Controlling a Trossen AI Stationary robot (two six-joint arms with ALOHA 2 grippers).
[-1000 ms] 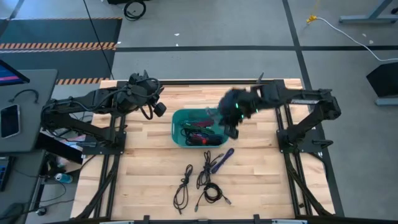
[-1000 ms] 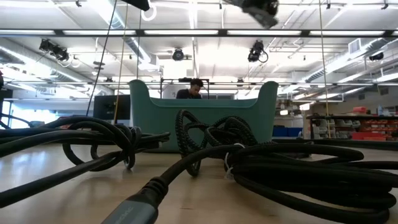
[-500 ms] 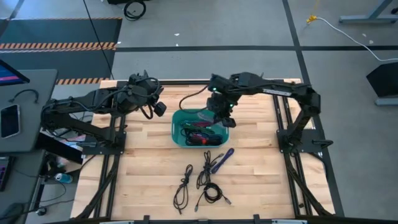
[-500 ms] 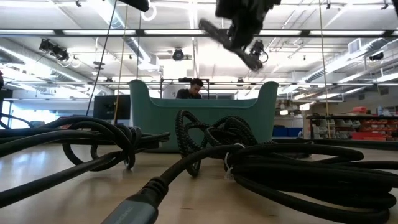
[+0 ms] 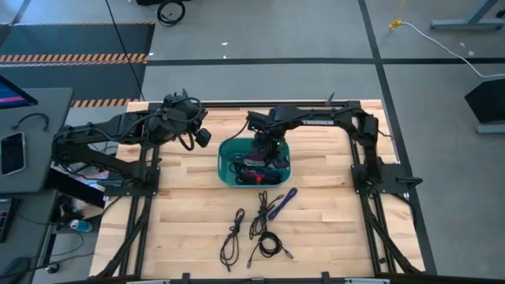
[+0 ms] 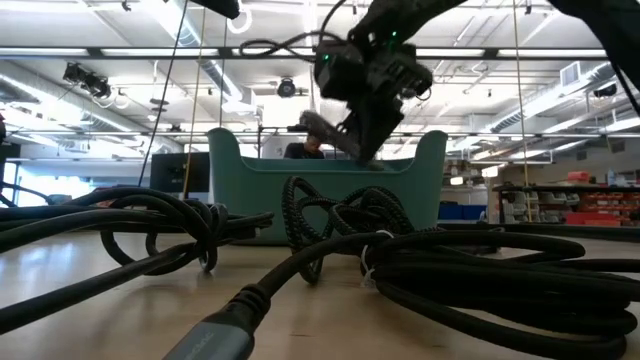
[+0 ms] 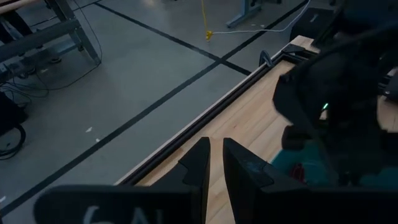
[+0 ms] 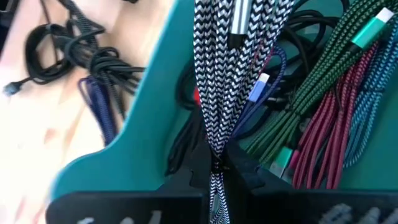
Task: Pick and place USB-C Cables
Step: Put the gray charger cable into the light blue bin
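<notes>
My right gripper (image 5: 267, 150) (image 8: 214, 167) hangs over the teal bin (image 5: 226, 150) (image 6: 250, 190) and is shut on a black-and-white braided cable (image 8: 217, 81). Several green, magenta, blue and black cables (image 8: 323, 118) lie in the bin. Black cable bundles (image 5: 264, 230) (image 8: 68, 53) and a purple one (image 5: 282, 203) rest on the table near the bin's near side. My left gripper (image 5: 202, 136) (image 7: 211, 163) waits slightly open at the bin's far left, touching nothing. My right gripper pinches the folded black-and-white cable between its two fingers, several strands together (image 8: 216, 144). The fingers come from above, pointing down into the bin. The bundle hangs ahead of the fingers with its silver plug (image 8: 239, 25) over the cables in the bin.
The bin's walls (image 8: 155, 112) rise below the gripper. Loose black cables (image 6: 420, 260) crowd the near table in front of the bin. Bare wood (image 5: 331, 229) lies to the right and left of the loose bundles.
My right gripper has swung from the bin's right side toward the table's left and come down from high above to just over the bin, turning as it went, with the cable still held.
</notes>
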